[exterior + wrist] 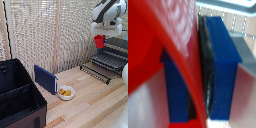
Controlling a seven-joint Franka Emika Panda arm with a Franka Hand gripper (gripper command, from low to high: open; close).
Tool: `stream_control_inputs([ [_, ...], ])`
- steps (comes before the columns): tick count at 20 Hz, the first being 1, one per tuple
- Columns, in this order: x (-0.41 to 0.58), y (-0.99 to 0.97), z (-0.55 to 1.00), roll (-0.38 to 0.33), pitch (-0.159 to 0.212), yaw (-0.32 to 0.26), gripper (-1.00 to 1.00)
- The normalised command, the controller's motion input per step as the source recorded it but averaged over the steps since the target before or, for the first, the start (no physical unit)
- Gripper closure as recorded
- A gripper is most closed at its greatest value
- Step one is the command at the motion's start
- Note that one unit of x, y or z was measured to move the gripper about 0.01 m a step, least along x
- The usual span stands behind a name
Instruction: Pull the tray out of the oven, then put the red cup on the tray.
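Note:
In the exterior view my gripper (100, 37) hangs at the upper right, shut on the red cup (100, 42). The cup is in the air, above the back left part of the tray (111, 60). This dark wire rack sticks out of the oven (120, 44) over its lowered door (96, 73). In the wrist view the cup's red wall (158, 45) fills much of the frame. Blue fingers (223, 65) clamp the wall from both sides, the gripper (195, 75) pinching its rim.
A big black case (20, 95) stands open at the exterior view's left. A blue upright slab (46, 79) and a white bowl with yellow pieces (66, 92) sit on the wooden table (90, 105). A white rounded object (125, 75) shows at the right edge.

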Motion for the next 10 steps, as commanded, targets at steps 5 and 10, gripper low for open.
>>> stream_control_inputs([
  [5,0.134,-0.61,-0.13,0.111,0.000,-0.116,1.00],
  [10,0.075,-0.41,-0.22,0.106,0.000,-0.086,1.00],
])
